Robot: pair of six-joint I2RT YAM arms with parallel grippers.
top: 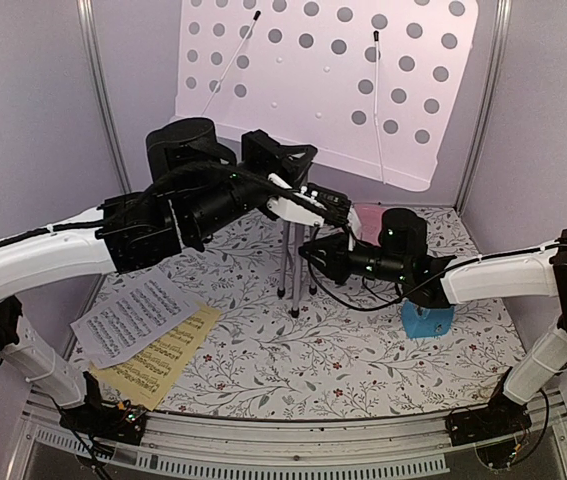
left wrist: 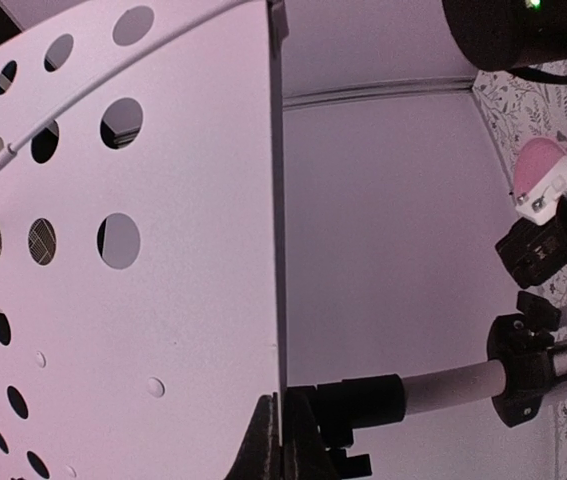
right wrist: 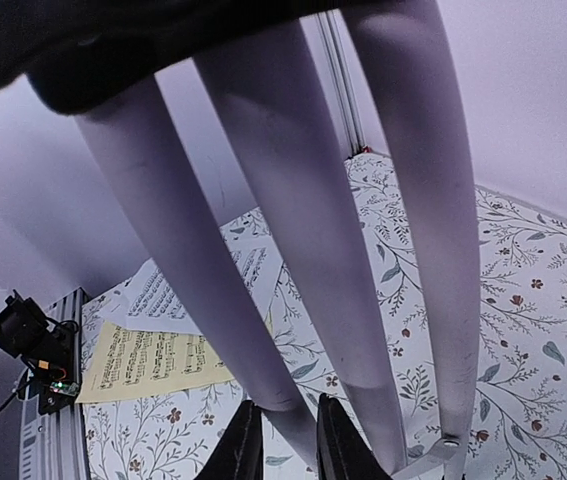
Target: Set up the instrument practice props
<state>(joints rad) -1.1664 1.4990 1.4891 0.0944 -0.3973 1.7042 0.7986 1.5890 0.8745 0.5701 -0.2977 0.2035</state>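
Note:
The silver tripod music stand stands mid-table on its legs (top: 288,262). Its perforated pale desk (top: 333,80) rises close to the top camera. My left gripper (top: 291,150) is shut on the desk's edge; in the left wrist view the jaws (left wrist: 281,440) pinch the thin plate (left wrist: 163,300) beside the stand's pole (left wrist: 453,385). My right gripper (top: 311,255) is shut on one tripod leg (right wrist: 263,300), with the jaws (right wrist: 283,440) around it low down. The white sheet (top: 133,315) overlaps the yellow sheet (top: 163,360) at front left. The blue metronome (top: 426,320) stands under my right arm.
A pink round plate (top: 368,218) lies behind the stand, right of centre. Grey walls with metal posts close the back and sides. The table has a floral cloth (top: 293,370). A metal rail (top: 293,440) runs along the near edge.

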